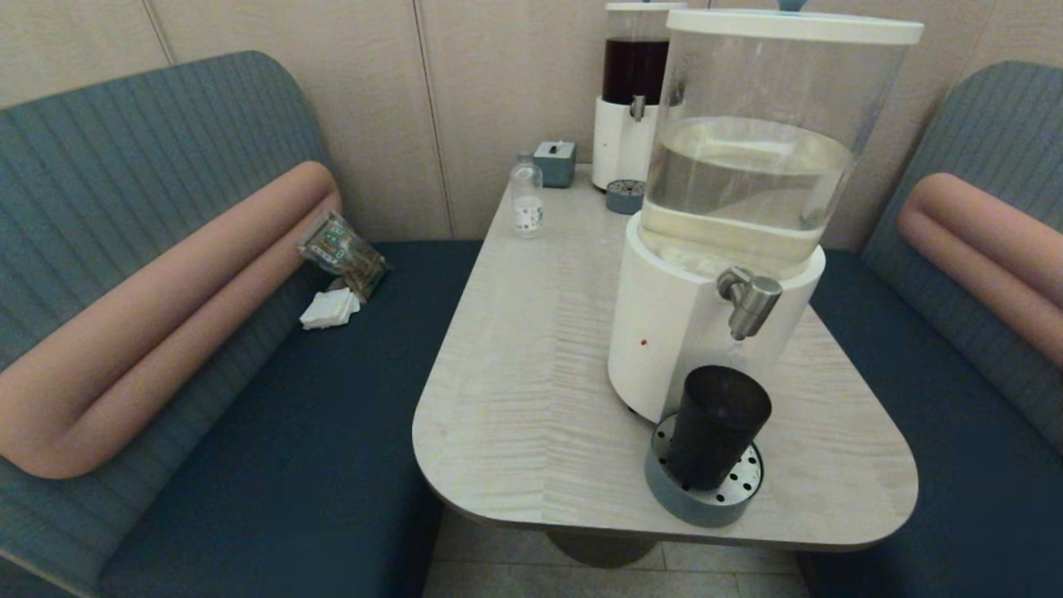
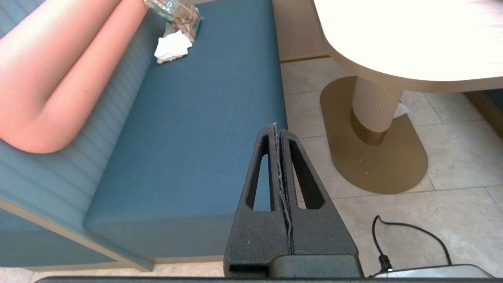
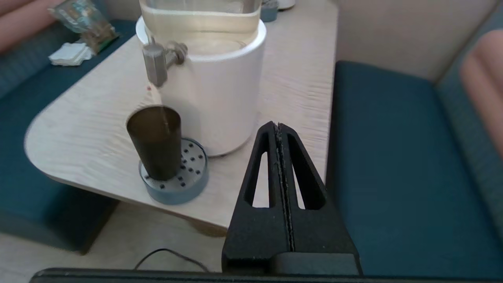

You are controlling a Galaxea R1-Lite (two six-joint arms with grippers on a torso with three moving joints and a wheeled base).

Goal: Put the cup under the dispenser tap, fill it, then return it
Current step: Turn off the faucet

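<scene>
Your dark cup (image 1: 716, 425) stands upright on the round perforated drip tray (image 1: 704, 501) at the near edge of the pale counter (image 1: 531, 374), directly under the dispenser tap (image 1: 750, 301). A thin stream of water runs from the steel nozzle down into the cup's open mouth. The tap belongs to the large dispenser (image 1: 731, 224), which has a white base and a clear tank partly full of water.

Your right end effector (image 3: 278, 126) hangs off the counter's edge, over the dark blue seat (image 3: 393, 165), with its two black fingers pressed together and holding nothing. From it, the cup (image 3: 156, 143) sits ahead and toward the counter, well apart, with the tap (image 3: 155, 68) above it.

Your left end effector (image 2: 276, 126) is parked low beside the other bench (image 2: 188, 137), above the tiled floor (image 2: 452, 165), its fingers also pressed together and empty. The counter's pedestal (image 2: 375, 106) is ahead of it.

At the far end of the counter stand a small clear bottle (image 1: 526, 196), a small teal box (image 1: 555, 162) and a second dispenser (image 1: 633, 91) holding dark liquid. A crumpled packet (image 1: 342, 249) and white napkins (image 1: 330, 308) lie on the left bench
</scene>
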